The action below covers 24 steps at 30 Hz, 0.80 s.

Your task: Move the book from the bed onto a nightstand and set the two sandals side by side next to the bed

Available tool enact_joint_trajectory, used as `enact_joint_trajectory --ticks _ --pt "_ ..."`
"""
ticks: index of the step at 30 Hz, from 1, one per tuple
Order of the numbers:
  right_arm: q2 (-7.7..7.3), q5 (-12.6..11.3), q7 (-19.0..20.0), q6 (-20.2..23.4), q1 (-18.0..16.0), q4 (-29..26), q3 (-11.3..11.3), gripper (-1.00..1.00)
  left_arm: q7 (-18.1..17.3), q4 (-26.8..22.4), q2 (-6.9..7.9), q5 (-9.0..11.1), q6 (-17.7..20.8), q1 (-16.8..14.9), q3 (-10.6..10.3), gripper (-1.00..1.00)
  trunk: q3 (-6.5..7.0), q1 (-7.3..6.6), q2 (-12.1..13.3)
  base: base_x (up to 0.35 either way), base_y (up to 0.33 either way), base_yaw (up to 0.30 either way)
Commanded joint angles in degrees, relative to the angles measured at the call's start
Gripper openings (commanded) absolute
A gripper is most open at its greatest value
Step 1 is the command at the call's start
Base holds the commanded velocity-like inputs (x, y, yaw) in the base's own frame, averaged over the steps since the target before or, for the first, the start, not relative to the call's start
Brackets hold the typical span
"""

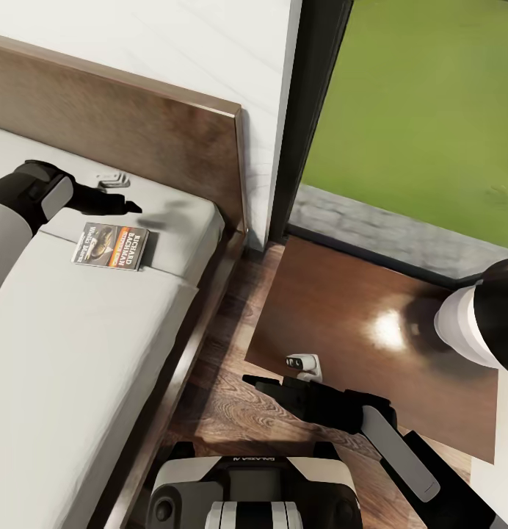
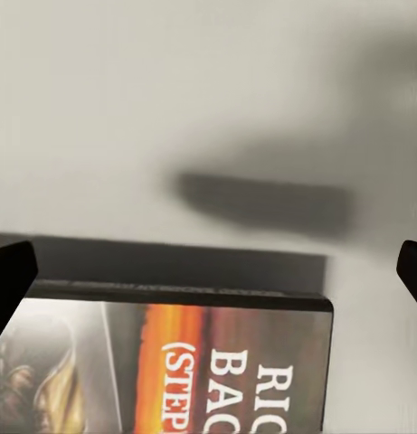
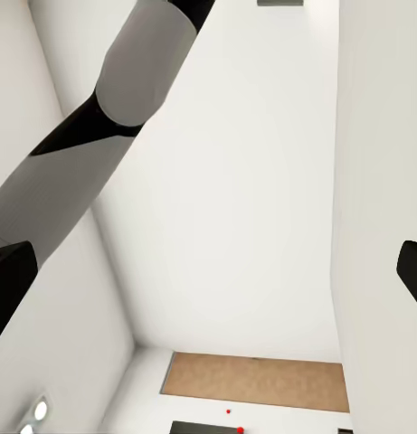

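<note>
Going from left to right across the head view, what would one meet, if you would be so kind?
Light grey-beige mattress of the bed → small paperback book with orange band → glossy reddish-brown wooden nightstand → green lawn beyond the window.

Grey, orange-banded book (image 1: 111, 246); grey-beige bed (image 1: 70, 353).

Book (image 1: 111, 246), cover face up on the bed (image 1: 78, 345), just below the left gripper's (image 1: 129, 207) fingertips: author line "RICHARD BACHMAN" in pale capitals on a dark panel; smaller lettering on the orange band too small to read. Same cover between the fingers in the left wrist view (image 2: 181, 366): partial "RIC", "BAC", "(STEP", cut by the picture's edge. Robot base (image 1: 252, 485): brand lettering, upside down, not legible.
</note>
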Motion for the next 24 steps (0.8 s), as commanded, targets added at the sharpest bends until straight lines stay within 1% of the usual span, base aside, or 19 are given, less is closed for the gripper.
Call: enact_joint_trajectory --ticks 1,12,24 --pt "-0.04 -0.54 -0.10 0.38 -0.05 0.03 0.09 1.00 -0.04 0.08 0.04 0.53 0.11 -0.02 -0.48 1.00 -0.02 0.00 -0.02 0.000 0.000 0.000" --pt "-0.04 -0.55 -0.06 0.38 -0.05 0.09 0.08 1.00 -0.04 0.63 -0.01 0.50 -0.66 -0.01 -0.53 1.00 -0.06 0.00 -0.02 0.000 0.000 0.000" --pt "-0.04 -0.61 -0.11 0.31 -0.05 0.10 0.13 1.00 -0.04 0.69 0.07 0.43 -0.71 0.00 -0.54 1.00 -0.50 0.00 -0.02 0.000 0.000 0.000"
